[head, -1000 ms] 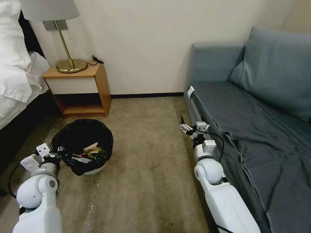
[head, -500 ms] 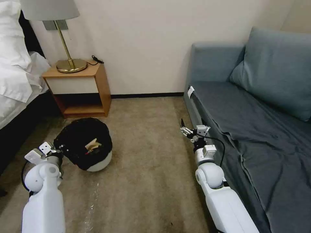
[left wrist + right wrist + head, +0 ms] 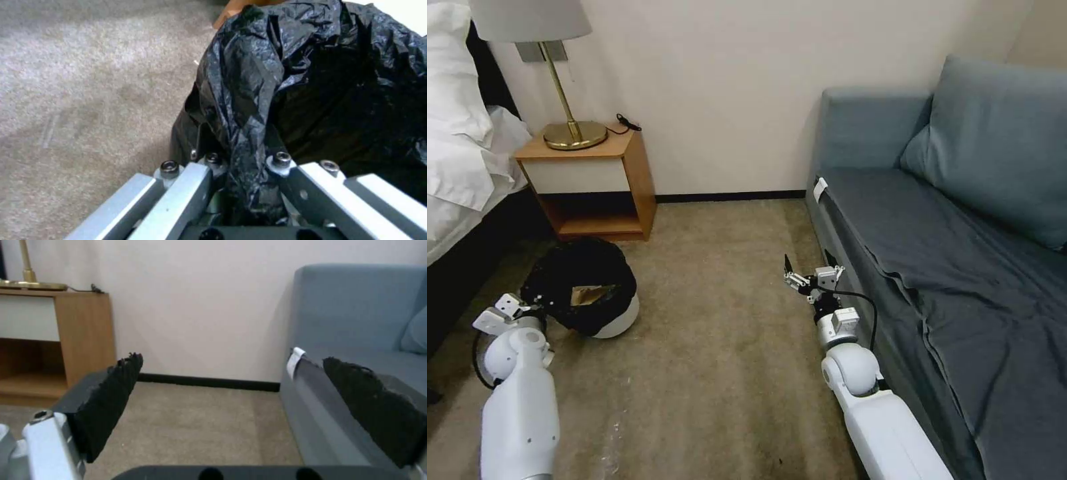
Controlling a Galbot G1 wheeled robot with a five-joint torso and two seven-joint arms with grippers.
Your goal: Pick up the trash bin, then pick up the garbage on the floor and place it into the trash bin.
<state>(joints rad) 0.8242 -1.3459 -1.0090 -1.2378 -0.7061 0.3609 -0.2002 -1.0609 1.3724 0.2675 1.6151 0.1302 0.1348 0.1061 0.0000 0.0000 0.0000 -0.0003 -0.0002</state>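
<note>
**Bin tipped further and dragged toward the bed side**

Since a second ago the trash bin [image 3: 602,313] has shifted left and back toward the nightstand [image 3: 590,187], tilting more so its mouth now faces the robot's left arm. Left gripper [image 3: 527,308] is clamped on the black bag liner [image 3: 249,110] at the bin's near rim; the left wrist view shows a fold of liner pinched between the two fingers [image 3: 186,186]. Bin's white base [image 3: 620,319] is still on the carpet [image 3: 720,347], just in front of the nightstand. Inside, a tan cardboard scrap [image 3: 589,294] is visible; other contents too dark to tell.

Right gripper [image 3: 802,277] has moved slightly left and forward, hovering over carpet beside the sofa [image 3: 960,220] front edge, empty, pads [image 3: 111,400] spread wide apart. Lamp [image 3: 564,127] sits on the nightstand, bed [image 3: 460,160] at far left.
</note>
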